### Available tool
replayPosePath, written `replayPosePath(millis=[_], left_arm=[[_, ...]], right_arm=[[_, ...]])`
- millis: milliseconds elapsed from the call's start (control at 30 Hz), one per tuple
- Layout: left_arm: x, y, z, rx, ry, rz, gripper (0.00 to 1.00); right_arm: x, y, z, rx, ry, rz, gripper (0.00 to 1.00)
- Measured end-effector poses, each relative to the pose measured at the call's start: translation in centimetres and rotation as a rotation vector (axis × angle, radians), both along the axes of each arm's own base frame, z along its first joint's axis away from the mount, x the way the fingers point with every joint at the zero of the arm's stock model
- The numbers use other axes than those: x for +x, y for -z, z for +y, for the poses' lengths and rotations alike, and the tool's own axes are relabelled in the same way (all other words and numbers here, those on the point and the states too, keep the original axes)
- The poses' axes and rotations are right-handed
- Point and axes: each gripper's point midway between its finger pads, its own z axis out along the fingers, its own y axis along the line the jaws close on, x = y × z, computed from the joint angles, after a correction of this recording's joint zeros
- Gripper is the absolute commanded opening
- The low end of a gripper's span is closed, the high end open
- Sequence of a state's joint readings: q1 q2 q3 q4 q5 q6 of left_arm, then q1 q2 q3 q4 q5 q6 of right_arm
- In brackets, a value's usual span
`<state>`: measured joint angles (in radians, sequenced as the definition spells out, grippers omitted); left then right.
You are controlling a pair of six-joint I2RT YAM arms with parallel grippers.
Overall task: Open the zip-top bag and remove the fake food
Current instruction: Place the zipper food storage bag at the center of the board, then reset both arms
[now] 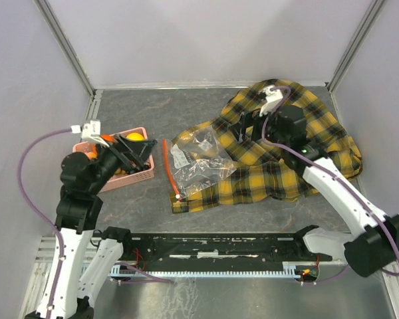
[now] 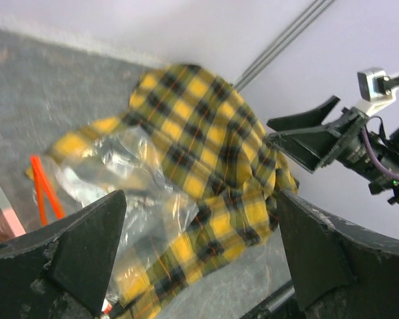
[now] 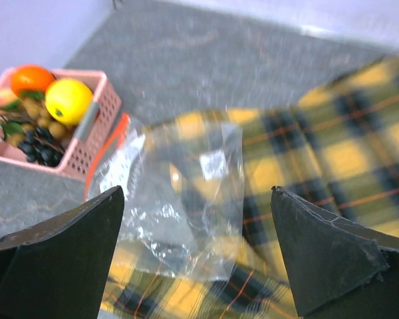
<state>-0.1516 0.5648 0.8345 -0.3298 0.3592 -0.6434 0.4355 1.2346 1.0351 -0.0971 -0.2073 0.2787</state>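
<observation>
Both tools are seen released. The left tool (image 2: pixel 201 199) is held with its jaws wide apart and nothing between them, over the pink basket (image 1: pixel 133 178). The right tool (image 3: pixel 197 194) is likewise spread and empty, raised above the plaid cloth (image 1: pixel 299 159).

The zip-top bag (image 1: pixel 198 163) is found lying on the cloth's left end, partly over the tabletop (image 1: pixel 139 113). Its red-orange zip strip (image 1: pixel 168 166) is turned toward the basket. The fake food (image 3: pixel 68 100) is gathered in the basket: a yellow fruit, an orange one, a grape bunch and dark berries can be made out.

The removal step is judged to be done, or nearly so. What is called for next is a check of the bag for any small piece inside. If one is found, the film would need to be pinned by one tool while the mouth is entered by the other.

Whether the bag is truly empty cannot be told, since the film is crinkled and glaring and the plaid is seen through it. Whether the zip is parted is not settled either. Both wrist views are blurred, and in the top view the basket's contents are partly covered by the left tool.
</observation>
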Motion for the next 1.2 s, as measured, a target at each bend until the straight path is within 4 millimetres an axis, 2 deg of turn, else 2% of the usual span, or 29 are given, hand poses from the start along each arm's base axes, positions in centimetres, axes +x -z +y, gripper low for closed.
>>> replayPosePath(millis=[100,167,233,333,400,467,700,933,1200], left_arm=[[-0.3,-4.9,0.6,0.031,-0.022,-0.094,0.99],[-0.6,-7.4,1.1,0.053,-0.047,-0.144,0.99],[-1.0,-9.3,1.6,0.077,-0.071,-0.184,0.99],[-1.5,-10.8,2.3,0.107,-0.098,-0.209,0.99],[-1.6,-11.0,2.5,0.124,-0.105,-0.211,0.99],[-1.6,-10.9,2.6,0.135,-0.108,-0.198,0.99],[-0.8,-9.4,2.6,0.151,-0.109,-0.134,0.99],[-0.5,-8.8,2.5,0.157,-0.105,-0.107,0.99],[0.0,-7.3,2.1,0.162,-0.084,-0.075,0.99]], right_arm=[[-0.6,-5.1,-0.5,0.032,0.001,-0.125,0.99],[-0.8,-8.1,-0.4,0.056,-0.008,-0.175,0.99],[-0.9,-10.3,-0.2,0.073,-0.018,-0.195,0.99],[-0.9,-13.0,0.0,0.084,-0.026,-0.192,0.99],[-1.1,-13.9,0.1,0.084,-0.035,-0.189,0.99],[-1.5,-13.7,0.0,0.075,-0.039,-0.172,0.99],[-2.1,-10.9,-1.4,0.020,0.037,-0.058,0.99],[-2.4,-11.1,-4.2,-0.008,0.208,-0.050,0.99],[-2.5,-9.8,-6.4,-0.109,0.315,-0.036,0.99]])
